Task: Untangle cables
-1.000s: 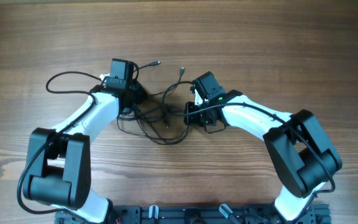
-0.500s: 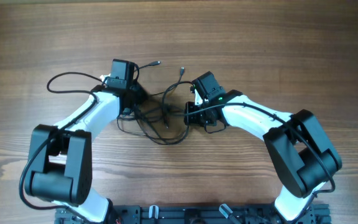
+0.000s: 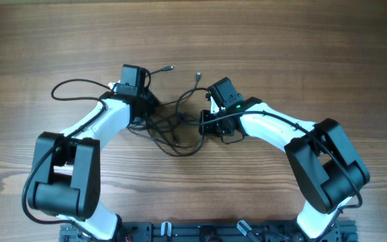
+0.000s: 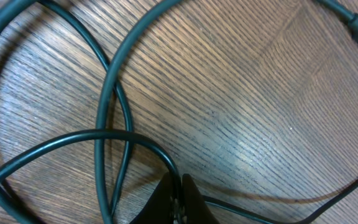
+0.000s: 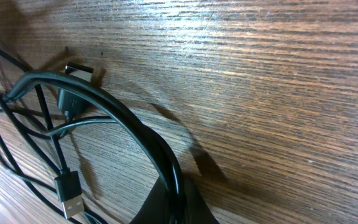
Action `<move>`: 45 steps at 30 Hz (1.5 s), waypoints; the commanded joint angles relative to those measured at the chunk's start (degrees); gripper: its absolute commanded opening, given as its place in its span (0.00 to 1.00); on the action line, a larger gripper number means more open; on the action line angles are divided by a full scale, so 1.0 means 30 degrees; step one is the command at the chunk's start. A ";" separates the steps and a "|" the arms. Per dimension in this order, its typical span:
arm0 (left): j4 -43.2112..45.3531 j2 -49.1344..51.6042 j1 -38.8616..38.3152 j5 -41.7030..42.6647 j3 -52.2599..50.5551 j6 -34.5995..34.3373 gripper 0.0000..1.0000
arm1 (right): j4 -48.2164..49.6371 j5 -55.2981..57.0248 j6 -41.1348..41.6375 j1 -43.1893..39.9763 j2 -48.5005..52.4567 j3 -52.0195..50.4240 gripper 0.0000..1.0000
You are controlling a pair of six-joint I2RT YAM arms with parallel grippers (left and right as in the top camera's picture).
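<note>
thin dark cables [image 3: 170, 124] — tangled loops flat on wood, silvery plugs outward

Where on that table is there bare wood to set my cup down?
Bare: the far strip of the table beyond the plug tips, both ends outside the arms, and the near patch between the arm bases. Crowded: the middle, where the cables tangle between the left gripper and right gripper.

Left claw [image 4: 179, 182] and right claw [image 5: 174, 190] pinched closed.

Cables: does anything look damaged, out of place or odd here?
Nothing stands out. The cables lie in crossed loops with no visible damage; left end effector and right end effector each pinch a strand.
</note>
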 commanded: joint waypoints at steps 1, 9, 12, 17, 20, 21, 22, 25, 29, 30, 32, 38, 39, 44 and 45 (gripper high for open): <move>0.0044 -0.1421 0.0692 -0.0255 0.0044 0.0102 0.04 | -0.0313 0.1297 0.0066 -0.0015 0.0590 -0.0131 0.04; 0.0131 -0.5100 0.3271 0.0809 0.0044 0.0102 0.04 | -0.0321 0.1297 0.0080 -0.0015 0.0590 -0.0131 0.04; 0.0219 -0.6266 0.4641 0.2317 0.0044 0.0087 0.04 | -0.0313 0.1290 0.0087 -0.0015 0.0590 -0.0131 0.04; 0.0189 -0.6987 0.5901 0.5107 0.0044 0.0095 0.04 | -0.0306 0.1290 0.0153 -0.0015 0.0590 -0.0131 0.04; -0.0117 -0.6987 0.5887 0.6805 0.0036 0.0102 0.04 | -0.0313 0.1290 0.0153 -0.0015 0.0590 -0.0131 0.04; -0.0124 -0.6987 0.5880 0.7351 0.0036 0.0102 0.04 | -0.0321 0.1290 0.0146 -0.0015 0.0590 -0.0131 0.04; -0.0044 -0.6987 0.5887 0.7832 0.0036 0.0102 0.04 | -0.0321 0.1290 0.0146 -0.0015 0.0590 -0.0131 0.04; 0.0852 -0.6994 0.5894 0.9173 0.0036 0.0255 0.04 | -0.0328 0.1290 0.0146 -0.0015 0.0590 -0.0131 0.04; 0.2929 -0.6994 0.5894 1.1635 0.0036 0.0729 0.04 | -0.0321 0.1290 0.0146 -0.0015 0.0590 -0.0131 0.04; 0.3592 -0.6987 0.5894 1.2335 0.0036 0.0736 0.04 | -0.0328 0.1290 0.0146 -0.0015 0.0590 -0.0131 0.04; 0.4634 -0.6987 0.5894 1.3566 0.0036 0.0736 0.04 | -0.0328 0.1290 0.0146 -0.0015 0.0590 -0.0131 0.04; 0.4415 -0.6987 0.5799 1.5897 0.0036 0.1137 0.04 | -0.0313 0.1290 0.0153 -0.0015 0.0590 -0.0131 0.04; 0.3840 -0.6980 0.5719 1.5883 0.0036 0.1880 0.04 | -0.0321 0.1290 0.0146 -0.0015 0.0590 -0.0131 0.04; -0.2040 -0.6426 0.4546 1.0710 0.0036 0.6266 0.04 | -0.0321 0.1282 0.0146 -0.0015 0.0590 -0.0131 0.04; -0.2397 -0.6317 0.4437 1.0324 0.0036 0.6266 0.04 | -0.0321 0.1282 0.0153 -0.0015 0.0590 -0.0131 0.04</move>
